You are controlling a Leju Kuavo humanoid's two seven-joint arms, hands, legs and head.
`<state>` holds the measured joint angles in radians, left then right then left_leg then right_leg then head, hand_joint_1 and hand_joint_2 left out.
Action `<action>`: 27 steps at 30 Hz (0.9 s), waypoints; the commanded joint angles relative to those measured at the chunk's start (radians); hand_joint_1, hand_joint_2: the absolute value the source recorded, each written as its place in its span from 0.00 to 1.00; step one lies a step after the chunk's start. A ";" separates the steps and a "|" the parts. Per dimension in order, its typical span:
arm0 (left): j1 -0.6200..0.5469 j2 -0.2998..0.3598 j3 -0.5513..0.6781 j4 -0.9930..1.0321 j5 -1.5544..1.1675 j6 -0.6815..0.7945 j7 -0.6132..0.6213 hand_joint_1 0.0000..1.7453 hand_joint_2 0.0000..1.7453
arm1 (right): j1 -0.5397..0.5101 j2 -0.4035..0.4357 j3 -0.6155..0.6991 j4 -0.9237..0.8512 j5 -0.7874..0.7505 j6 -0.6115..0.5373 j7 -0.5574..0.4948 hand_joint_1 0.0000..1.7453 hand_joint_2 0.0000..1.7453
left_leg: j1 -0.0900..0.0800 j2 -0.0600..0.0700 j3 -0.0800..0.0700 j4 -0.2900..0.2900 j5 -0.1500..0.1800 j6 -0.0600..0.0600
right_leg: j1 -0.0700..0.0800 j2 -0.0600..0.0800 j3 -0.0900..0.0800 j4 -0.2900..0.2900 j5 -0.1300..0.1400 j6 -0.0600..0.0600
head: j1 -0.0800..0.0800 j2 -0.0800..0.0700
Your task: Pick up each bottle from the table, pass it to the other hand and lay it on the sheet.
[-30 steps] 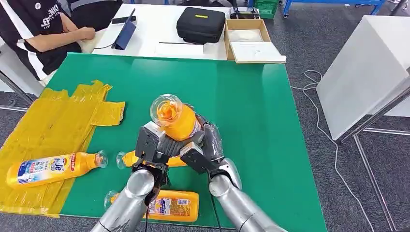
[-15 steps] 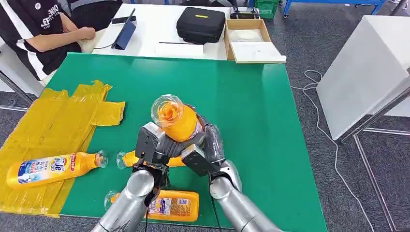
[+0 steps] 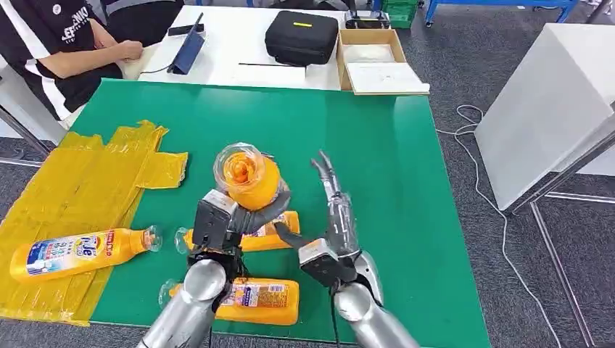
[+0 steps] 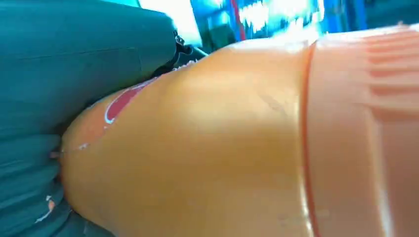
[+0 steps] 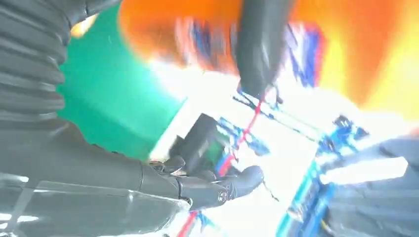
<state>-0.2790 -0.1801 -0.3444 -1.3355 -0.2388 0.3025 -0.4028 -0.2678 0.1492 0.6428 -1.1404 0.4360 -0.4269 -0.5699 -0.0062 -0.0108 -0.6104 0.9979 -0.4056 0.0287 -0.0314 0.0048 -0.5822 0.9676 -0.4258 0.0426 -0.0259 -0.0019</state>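
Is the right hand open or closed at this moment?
Open. In the head view the right hand has its fingers stretched out, apart from the bottle, which the left hand grips alone.

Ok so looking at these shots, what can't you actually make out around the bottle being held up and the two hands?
- Held orange bottle: head view, label hidden; the bottle points cap-first at the camera.
- Left hand: head view, fingers hidden behind the bottle.
- Right hand: right wrist view, motion blur smears everything beyond it.
- Bottle near the table edge: head view, partly covered by the left arm.
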 commanded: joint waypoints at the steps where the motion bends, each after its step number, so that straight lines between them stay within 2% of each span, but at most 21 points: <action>1: 0.002 0.051 0.083 0.061 -0.346 0.239 0.057 1.00 1.00 | 0.051 -0.111 -0.047 -0.211 0.033 -0.041 0.038 0.00 1.00 | 0.001 0.000 0.003 0.001 -0.001 -0.003 | 0.002 -0.002 0.004 0.000 -0.001 -0.004 | 0.000 0.000; 6: 0.010 0.061 0.117 0.079 -0.371 0.238 0.043 1.00 1.00 | 0.077 -0.124 -0.067 -0.240 0.044 -0.042 0.038 0.00 1.00 | 0.002 0.000 0.005 -0.001 -0.001 -0.003 | 0.002 -0.001 0.006 -0.002 -0.001 -0.004 | 0.000 0.000; 8: 0.005 0.068 0.124 0.108 -0.480 0.291 0.089 1.00 1.00 | 0.089 -0.123 -0.074 -0.245 0.057 -0.055 0.040 0.00 1.00 | 0.001 0.000 0.003 0.000 -0.001 -0.002 | 0.001 -0.001 0.003 -0.001 -0.001 -0.003 | 0.000 0.000; 11: 0.010 0.128 0.212 0.220 -0.632 0.381 0.127 1.00 1.00 | 0.134 -0.156 -0.106 -0.282 0.081 -0.076 0.038 0.00 1.00 | 0.001 0.000 0.005 -0.001 -0.001 -0.002 | 0.001 -0.001 0.006 -0.002 -0.001 -0.003 | 0.000 0.000; 12: 0.016 0.139 0.283 0.240 -0.735 0.396 0.125 1.00 1.00 | 0.144 -0.171 -0.113 -0.286 0.081 -0.080 0.037 0.00 1.00 | 0.000 0.001 0.005 -0.002 0.000 -0.002 | 0.001 0.000 0.005 -0.003 0.000 -0.003 | 0.000 0.000; 13: 0.030 0.118 0.445 0.244 -0.877 0.396 0.070 1.00 1.00 | 0.152 -0.194 -0.118 -0.281 0.081 -0.092 0.024 0.00 1.00 | 0.001 0.001 0.007 -0.003 -0.001 -0.003 | 0.001 0.000 0.007 -0.003 0.000 -0.004 | 0.000 0.000; 14: 0.032 0.111 0.555 0.240 -0.987 0.396 0.050 1.00 1.00 | 0.158 -0.208 -0.123 -0.277 0.071 -0.101 0.010 0.00 1.00 | 0.001 0.003 0.006 -0.002 -0.001 -0.002 | 0.001 0.003 0.005 -0.003 0.000 -0.003 | 0.000 0.000; 15: 0.044 0.112 0.635 0.190 -1.158 0.396 0.060 1.00 1.00 | 0.164 -0.221 -0.125 -0.274 0.059 -0.109 -0.003 0.00 1.00 | 0.001 0.006 0.008 -0.003 -0.002 -0.003 | 0.002 0.004 0.007 -0.003 0.000 -0.004 | 0.000 0.000; 16: 0.058 0.157 0.639 0.146 -1.308 0.396 0.127 1.00 1.00 | 0.177 -0.231 -0.130 -0.275 0.054 -0.116 -0.011 0.00 1.00 | 0.001 0.005 0.004 -0.002 -0.001 -0.002 | 0.001 0.004 0.003 -0.002 0.001 -0.003 | 0.000 0.000; 17: 0.087 0.343 0.443 0.140 -1.332 0.396 0.360 1.00 1.00 | 0.185 -0.239 -0.131 -0.278 0.055 -0.121 -0.013 0.00 1.00 | 0.002 0.006 0.005 -0.001 -0.002 -0.003 | 0.002 0.005 0.004 -0.002 0.000 -0.003 | 0.000 0.000; 18: 0.054 0.504 0.175 0.203 -1.332 0.396 0.632 1.00 1.00 | 0.190 -0.246 -0.131 -0.280 0.054 -0.126 -0.018 0.00 1.00 | 0.002 0.008 0.006 -0.002 -0.003 -0.003 | 0.002 0.007 0.004 -0.002 0.000 -0.004 | 0.000 0.000; 19: 0.021 0.560 0.075 0.284 -1.332 0.396 0.740 1.00 1.00 | 0.194 -0.257 -0.130 -0.280 0.051 -0.132 -0.020 0.00 1.00 | 0.002 0.008 0.007 -0.001 -0.003 -0.004 | 0.003 0.006 0.005 -0.001 -0.001 -0.005 | 0.000 0.000; 20: 0.011 0.562 0.072 0.308 -1.332 0.396 0.746 1.00 1.00 | 0.194 -0.261 -0.128 -0.280 0.048 -0.134 -0.022 0.00 1.00 | 0.001 0.002 0.004 -0.002 -0.001 -0.003 | 0.001 0.001 0.003 0.000 -0.001 -0.003 | 0.001 0.000; 21: -0.023 0.565 0.123 0.412 -1.332 0.396 0.711 1.00 1.00 | 0.232 -0.275 -0.133 -0.288 0.038 -0.149 -0.059 0.00 1.00 | 0.003 0.003 0.007 -0.001 -0.002 -0.005 | 0.003 0.001 0.006 0.000 -0.002 -0.007 | 0.001 0.000; 22: -0.024 0.583 0.106 0.436 -1.332 0.396 0.733 1.00 1.00 | 0.210 -0.278 -0.134 -0.281 0.030 -0.143 -0.049 0.00 1.00 | 0.003 0.001 0.005 -0.001 -0.001 -0.005 | 0.003 -0.001 0.005 0.000 -0.002 -0.006 | 0.000 0.000; 23: -0.040 0.592 0.147 0.510 -1.332 0.396 0.701 1.00 1.00 | 0.227 -0.295 -0.130 -0.283 0.020 -0.157 -0.039 0.00 1.00 | 0.003 0.005 0.005 -0.002 0.000 -0.004 | 0.004 0.004 0.001 -0.001 0.000 -0.005 | 0.000 0.000; 24: -0.113 0.597 0.152 0.607 -1.332 0.396 0.672 1.00 1.00 | 0.245 -0.305 -0.130 -0.287 0.016 -0.173 -0.045 0.00 1.00 | 0.003 0.008 0.007 -0.003 -0.001 -0.005 | 0.004 0.007 0.000 -0.001 0.001 -0.010 | -0.002 0.000; 25: -0.032 0.648 0.111 0.543 -1.282 0.396 0.723 1.00 1.00 | 0.267 -0.314 -0.135 -0.296 0.010 -0.185 -0.050 0.00 1.00 | 0.002 0.008 0.005 -0.003 0.000 -0.004 | 0.003 0.006 -0.001 -0.001 0.001 -0.007 | 0.000 0.000; 26: -0.032 0.648 0.111 0.543 -1.282 0.396 0.723 1.00 1.00 | 0.267 -0.314 -0.135 -0.296 0.010 -0.185 -0.050 0.00 1.00 | 0.003 0.001 0.004 -0.002 0.000 -0.004 | 0.004 -0.001 0.002 -0.001 -0.001 -0.008 | 0.000 0.000; 27: -0.032 0.648 0.111 0.543 -1.282 0.396 0.723 1.00 1.00 | 0.267 -0.314 -0.135 -0.296 0.010 -0.185 -0.050 0.00 1.00 | 0.005 0.004 0.005 -0.002 -0.001 -0.004 | 0.004 0.005 0.000 -0.001 -0.001 -0.007 | 0.000 0.000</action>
<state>-0.2623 0.2829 -0.0683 -1.0504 -1.5606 0.6950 0.3936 -0.0530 -0.0966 0.5196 -1.4279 0.4635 -0.5790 -0.6077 -0.0013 -0.0064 -0.6113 0.9968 -0.4047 0.0255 -0.0280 0.0109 -0.5872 0.9682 -0.4251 0.0382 -0.0260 -0.0019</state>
